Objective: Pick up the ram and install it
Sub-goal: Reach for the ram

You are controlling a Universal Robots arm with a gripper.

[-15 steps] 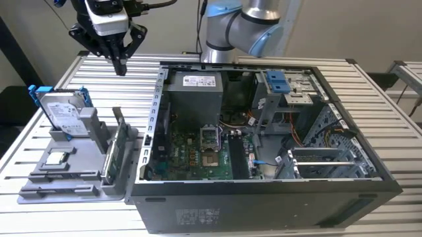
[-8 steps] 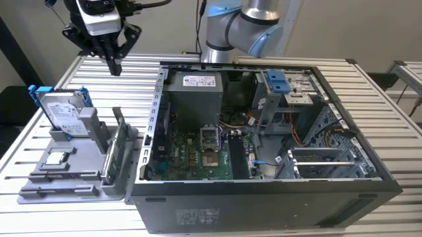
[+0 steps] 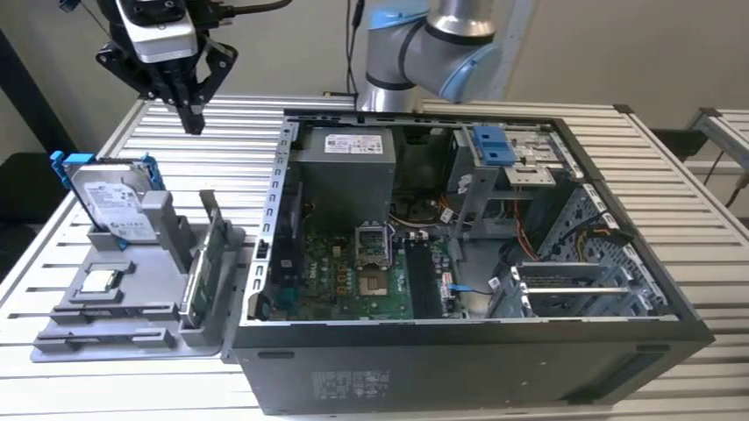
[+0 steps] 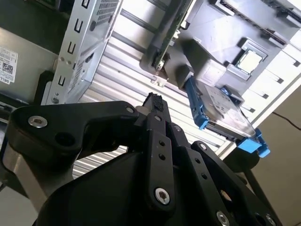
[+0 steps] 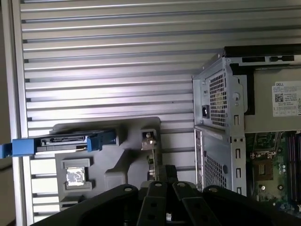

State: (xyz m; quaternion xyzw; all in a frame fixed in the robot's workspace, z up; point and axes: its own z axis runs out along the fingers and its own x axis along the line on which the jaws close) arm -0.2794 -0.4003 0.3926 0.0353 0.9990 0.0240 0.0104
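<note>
Robot gripper [image 3: 195, 124] hangs above the far part of a slatted metal desk [image 3: 711, 272], fingers pressed together with nothing between them.

In the exterior view the gripper points straight down over the desk's far corner on that view's left, just outside the far corner of an open computer case [image 3: 468, 373]. The case lies in the middle of the desk with its motherboard [image 3: 351, 276] exposed. A grey parts holder [image 3: 140, 309] sits beside the case, along the desk's edge on that same left. It carries a hard drive [image 3: 111, 200] in a blue frame, a processor chip [image 3: 101, 281] and an upright green card [image 3: 202, 276]. Where the ram lies cannot be told.
</note>
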